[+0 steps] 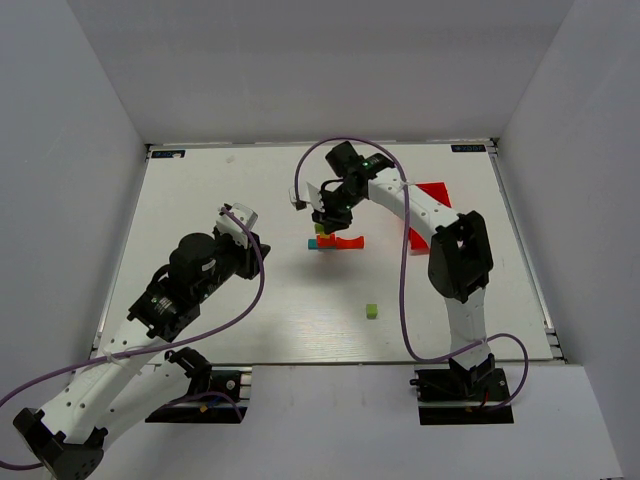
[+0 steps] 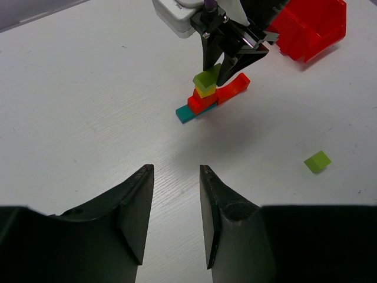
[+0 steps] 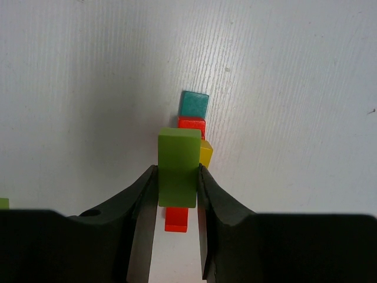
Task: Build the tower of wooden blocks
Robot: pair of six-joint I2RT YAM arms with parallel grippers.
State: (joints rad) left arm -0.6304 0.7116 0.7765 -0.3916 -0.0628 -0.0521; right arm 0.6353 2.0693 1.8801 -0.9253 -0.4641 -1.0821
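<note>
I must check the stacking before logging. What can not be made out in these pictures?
- Right wrist view: the held green cube covers its contact with the yellow cube.
- Top view: the right gripper hides the top of the tower.
- Left wrist view: the red bin is cut off by the top edge; its inside is unseen.

The white table (image 1: 230, 300), its top showing a faint wood grain, carries few things. A long teal wooden bar (image 2: 186, 114) lies flat on it near the middle, toward the far side, with other blocks stacked on it. An orange-red piece (image 2: 233, 87) sits just beside that stack; whether it rests on the table or on the bar is unclear. A small lime-green wooden cube (image 2: 317, 161) lies alone, well apart. A red plastic bin (image 2: 312, 26) sits toward the far right.
</note>
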